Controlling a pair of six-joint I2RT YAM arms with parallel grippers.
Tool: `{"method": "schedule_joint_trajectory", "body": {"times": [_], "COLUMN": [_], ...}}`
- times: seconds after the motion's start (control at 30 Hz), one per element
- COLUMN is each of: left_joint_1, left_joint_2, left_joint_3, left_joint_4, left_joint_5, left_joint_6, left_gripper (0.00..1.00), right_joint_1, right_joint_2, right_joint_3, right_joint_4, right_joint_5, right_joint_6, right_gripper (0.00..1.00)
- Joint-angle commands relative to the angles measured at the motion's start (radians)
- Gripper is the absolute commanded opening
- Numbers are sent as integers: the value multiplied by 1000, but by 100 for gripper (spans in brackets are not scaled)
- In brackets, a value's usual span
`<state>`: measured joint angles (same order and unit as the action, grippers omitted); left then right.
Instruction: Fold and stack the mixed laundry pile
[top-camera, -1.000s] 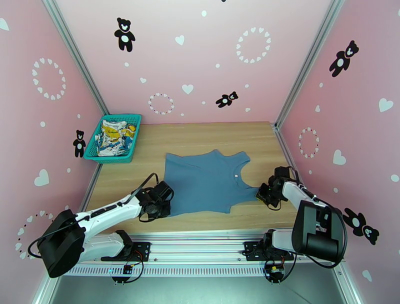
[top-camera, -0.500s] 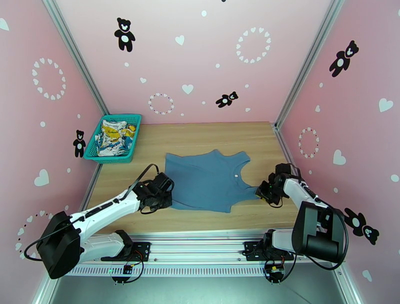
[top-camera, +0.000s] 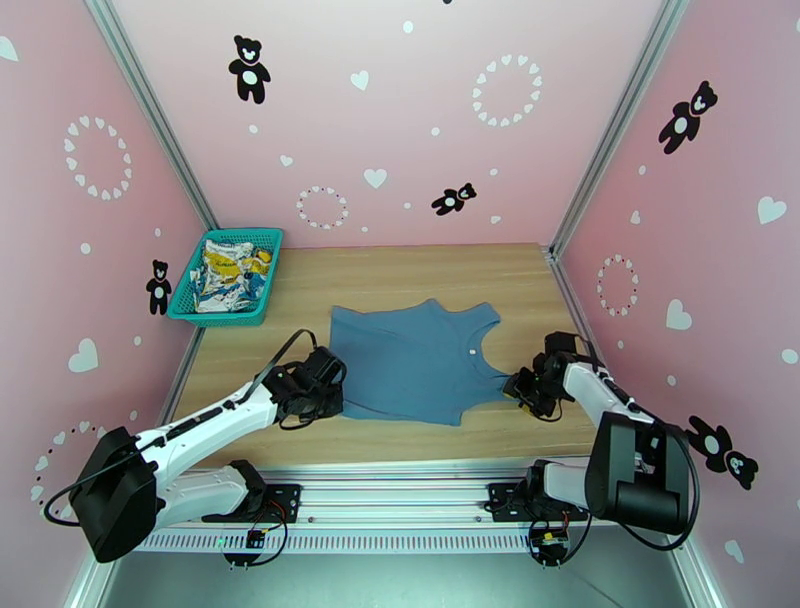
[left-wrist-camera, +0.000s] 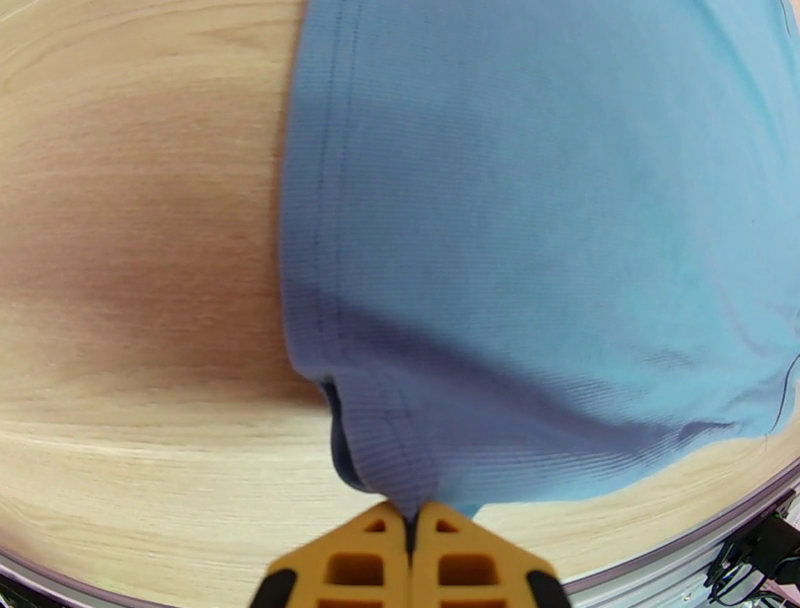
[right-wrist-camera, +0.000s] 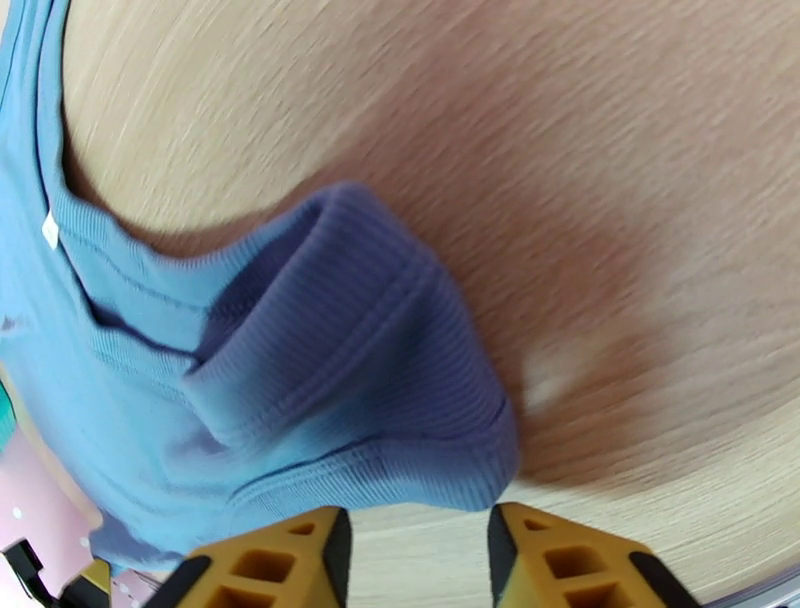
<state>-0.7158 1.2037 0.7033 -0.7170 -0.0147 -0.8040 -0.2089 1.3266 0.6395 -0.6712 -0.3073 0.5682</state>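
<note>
- Pink walls (top-camera: 400, 120) printed with black bears and white hearts enclose a pale wooden table (top-camera: 400, 270).
- The dusty-blue tank top (top-camera: 415, 365) lies flat at mid-table. Its long axis runs left to right, with the hem toward the left and the neckline and straps toward the right.
- The white printed cloth (top-camera: 228, 275) sits crumpled in a teal mesh basket (top-camera: 215, 319) at the table's far left corner, well apart from the top.
- The left arm stretches low from its near-left base, slanting forward and to the right. The left gripper (top-camera: 332, 400) meets the top's near-left hem corner.
- The right arm rises from its near-right base, then bends forward and inward. The right gripper (top-camera: 515, 385) sits at the tip of the near shoulder strap.
- The left wrist view gives what the overhead cannot:
  - The left gripper's yellow fingers are pressed together (left-wrist-camera: 410, 515).
  - They pinch a small peak of ribbed hem.
  - The cloth (left-wrist-camera: 540, 230) lifts slightly at that corner and casts a shadow on the wood.
- The right wrist view shows the right gripper's jaws parted (right-wrist-camera: 418, 530), with bare wood in the gap.
- The doubled-over strap (right-wrist-camera: 350, 360) lies just ahead of the tips and is not clamped between them.
- The top view alone takes in the basket and the garment's full outline.
</note>
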Motion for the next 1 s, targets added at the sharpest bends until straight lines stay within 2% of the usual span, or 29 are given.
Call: {"method": "schedule_joint_trajectory", "body": {"times": [0.0, 0.17, 0.37, 0.43, 0.6, 0.97], "left_joint_1": [5, 5, 7, 5, 6, 6], "left_joint_2": [10, 2, -12, -16, -14, -34], "left_joint_3": [7, 1, 5, 8, 3, -7], "left_joint_4": [16, 17, 18, 14, 18, 22], "left_joint_5": [10, 5, -1, -4, 1, -17], "left_joint_6": [23, 19, 15, 14, 11, 2], "left_gripper": [0, 0, 0, 0, 0, 0], "right_joint_1": [2, 2, 3, 3, 5, 5], "right_joint_2": [42, 65, 56, 33, -19, 26], "right_joint_3": [-2, 7, 32, 40, 51, 61], "right_joint_4": [50, 58, 22, 2, -47, -16], "right_joint_5": [12, 51, 45, 45, 48, 42], "right_joint_6": [15, -10, -30, -33, -49, -48], "right_gripper": [32, 21, 12, 11, 16, 2]}}
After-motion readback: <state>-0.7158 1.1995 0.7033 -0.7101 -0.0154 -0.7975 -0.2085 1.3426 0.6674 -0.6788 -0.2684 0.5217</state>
